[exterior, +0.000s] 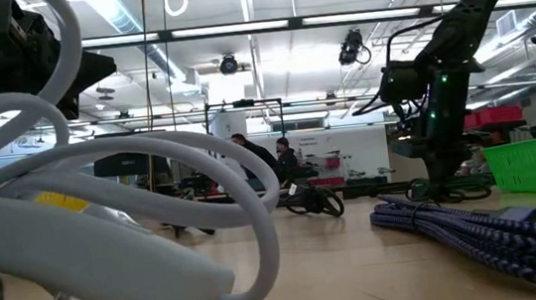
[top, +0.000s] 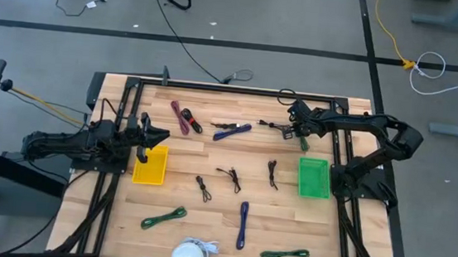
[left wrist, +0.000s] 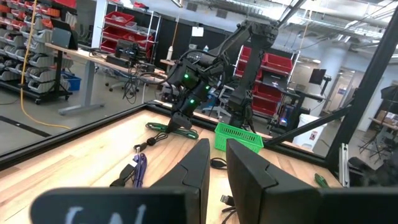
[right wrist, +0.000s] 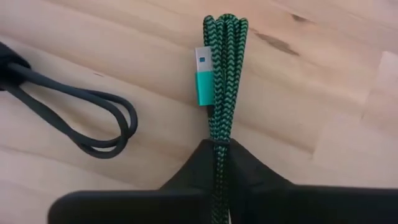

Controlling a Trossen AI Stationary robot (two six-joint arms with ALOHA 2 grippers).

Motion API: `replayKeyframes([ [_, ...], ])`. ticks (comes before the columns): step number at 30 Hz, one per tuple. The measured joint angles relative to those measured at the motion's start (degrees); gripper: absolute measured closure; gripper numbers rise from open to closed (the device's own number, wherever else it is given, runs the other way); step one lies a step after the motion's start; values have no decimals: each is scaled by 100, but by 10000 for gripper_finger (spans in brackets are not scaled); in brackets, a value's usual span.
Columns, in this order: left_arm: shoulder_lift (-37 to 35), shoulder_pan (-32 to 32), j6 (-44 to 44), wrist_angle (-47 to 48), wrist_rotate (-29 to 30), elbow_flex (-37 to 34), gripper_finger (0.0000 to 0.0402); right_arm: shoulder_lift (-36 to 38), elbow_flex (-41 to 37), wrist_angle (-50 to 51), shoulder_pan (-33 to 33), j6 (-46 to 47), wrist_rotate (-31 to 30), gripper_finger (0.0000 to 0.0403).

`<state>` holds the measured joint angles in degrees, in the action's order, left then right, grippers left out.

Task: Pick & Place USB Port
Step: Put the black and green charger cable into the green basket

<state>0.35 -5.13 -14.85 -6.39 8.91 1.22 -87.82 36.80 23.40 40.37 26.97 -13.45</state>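
Observation:
The green braided USB cable (right wrist: pixel 224 62) is folded into a tight bundle, and its teal plug (right wrist: pixel 203 78) lies along one side. My right gripper (right wrist: pixel 219 149) is shut on the bundle near the table's far right, just beyond the green bin (top: pixel 314 177). In the high view the cable (top: pixel 303 142) shows as a short green stub under the right gripper (top: pixel 299 130). My left gripper (top: pixel 152 135) waits part open above the yellow bin (top: pixel 149 167) on the table's left. My right gripper pinches the green bundle (right wrist: pixel 220 134) between its two fingers, several strands together, coming from above and pointing down. The looped end (right wrist: pixel 225 25) and the plug reach out beyond the fingertips, close over the wood. The bundle is not yet lifted clear.
A black cable loop (right wrist: pixel 93 118) lies right beside the held bundle. Red (top: pixel 184 118), blue (top: pixel 233 131) and black (top: pixel 229 177) cables are scattered mid-table. More green cables (top: pixel 284 254) and a white coil (top: pixel 189 256) lie near the near edge. A black frame (top: pixel 232 89) rims the table.

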Motion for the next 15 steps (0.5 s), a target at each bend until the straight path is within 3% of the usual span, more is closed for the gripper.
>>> replayKeyframes([
  [9,1,0,0,-1,-1,2,344,430,1458,2118,-67,-520,-241,392],
  [15,0,0,0,-1,0,2,344,1076,2214,3128,-688,-337,-212,392],
])
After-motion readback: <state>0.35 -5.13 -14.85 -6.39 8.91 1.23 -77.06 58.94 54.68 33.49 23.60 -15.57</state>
